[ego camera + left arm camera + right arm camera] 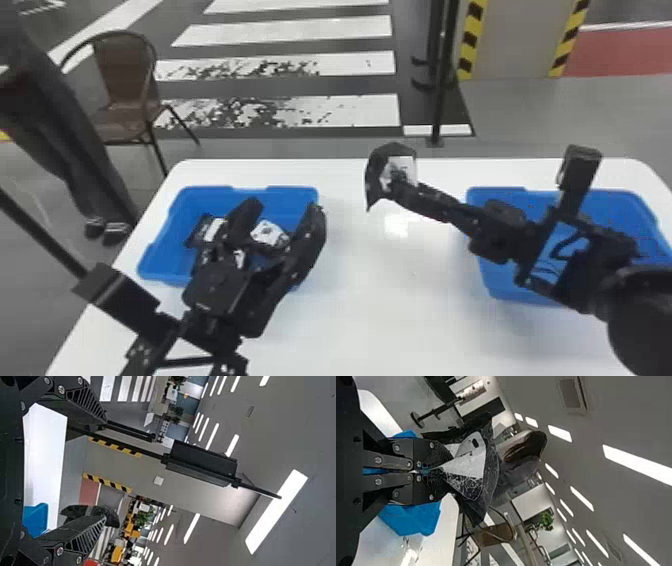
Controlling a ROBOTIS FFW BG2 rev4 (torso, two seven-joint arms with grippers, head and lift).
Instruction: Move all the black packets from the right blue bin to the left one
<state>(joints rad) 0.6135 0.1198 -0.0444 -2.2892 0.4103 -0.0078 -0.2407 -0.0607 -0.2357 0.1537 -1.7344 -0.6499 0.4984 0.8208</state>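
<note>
In the head view my right gripper [398, 186] is shut on a black packet [372, 181] with a white label, held above the table between the bins. The right wrist view has the same packet [491, 465] pinched at one end by the gripper [440, 470]. My left gripper [284, 209] stands open over the left blue bin [295, 195], where packets with white labels [270, 234] lie, partly hidden by it. In the left wrist view that gripper [105, 470] has nothing between its fingers. The right blue bin [487, 282] is partly covered by my right arm.
Both bins stand on a white table [395, 310]. A brown chair [122, 82] is beyond its far left edge, and a person stands at the left. A thin black pole [437, 100] rises behind the far edge.
</note>
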